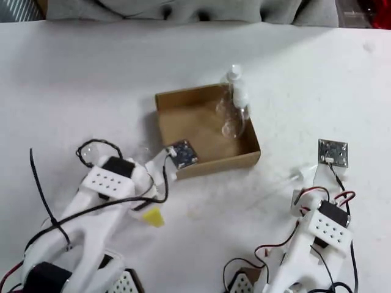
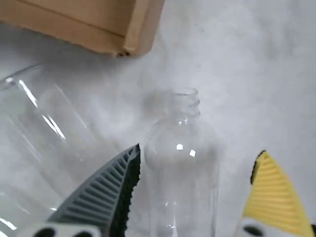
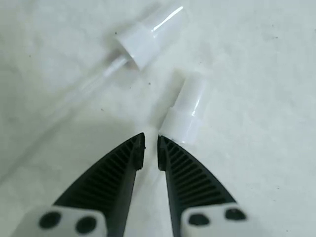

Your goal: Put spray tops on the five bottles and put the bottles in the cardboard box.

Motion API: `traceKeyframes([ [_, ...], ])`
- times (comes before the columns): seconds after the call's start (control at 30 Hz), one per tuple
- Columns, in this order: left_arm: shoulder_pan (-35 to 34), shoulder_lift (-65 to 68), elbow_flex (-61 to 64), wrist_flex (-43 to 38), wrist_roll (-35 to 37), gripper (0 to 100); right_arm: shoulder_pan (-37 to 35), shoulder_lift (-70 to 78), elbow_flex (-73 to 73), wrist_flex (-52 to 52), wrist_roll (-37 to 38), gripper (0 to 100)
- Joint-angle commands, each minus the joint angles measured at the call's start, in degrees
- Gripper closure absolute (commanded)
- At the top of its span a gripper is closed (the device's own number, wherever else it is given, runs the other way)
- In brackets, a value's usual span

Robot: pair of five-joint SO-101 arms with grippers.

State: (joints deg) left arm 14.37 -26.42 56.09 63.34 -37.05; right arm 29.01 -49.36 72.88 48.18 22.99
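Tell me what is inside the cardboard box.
Clear bottles with white spray tops lie in the cardboard box at its far right side; their number is unclear. The left arm's camera board covers the near-left corner.

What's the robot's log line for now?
left gripper open around topless bottle | right gripper shut beside spray top | cardboard box holds bottles

The cardboard box sits mid-table, with topped bottles in its far right corner. Just off its near left corner, an open bottle is between the left end effector's parted jaws, with a second bottle beside it. Right of the box, two spray tops lie on the table just ahead of the right end effector.
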Motion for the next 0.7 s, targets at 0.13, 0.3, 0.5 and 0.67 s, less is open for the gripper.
traceKeyframes([
  [0.13, -0.4, 3.7, -2.7, -2.4, 0.4, 69, -0.3, -1.1, -0.4, -0.7, 0.5, 97.7],
  [0.3, 0.0, 5.8, -2.5, -2.7, -0.4, 82, -0.3, -1.1, -0.4, -0.7, 0.5, 97.7],
  [0.5, 0.0, 6.3, -2.5, -2.5, -2.3, 94, -0.3, -1.1, -0.4, -0.7, 0.4, 97.8],
  [0.67, 0.2, 6.2, -3.0, -2.4, 2.3, 94, 0.1, -1.1, -0.4, -0.7, 0.4, 98.1],
])
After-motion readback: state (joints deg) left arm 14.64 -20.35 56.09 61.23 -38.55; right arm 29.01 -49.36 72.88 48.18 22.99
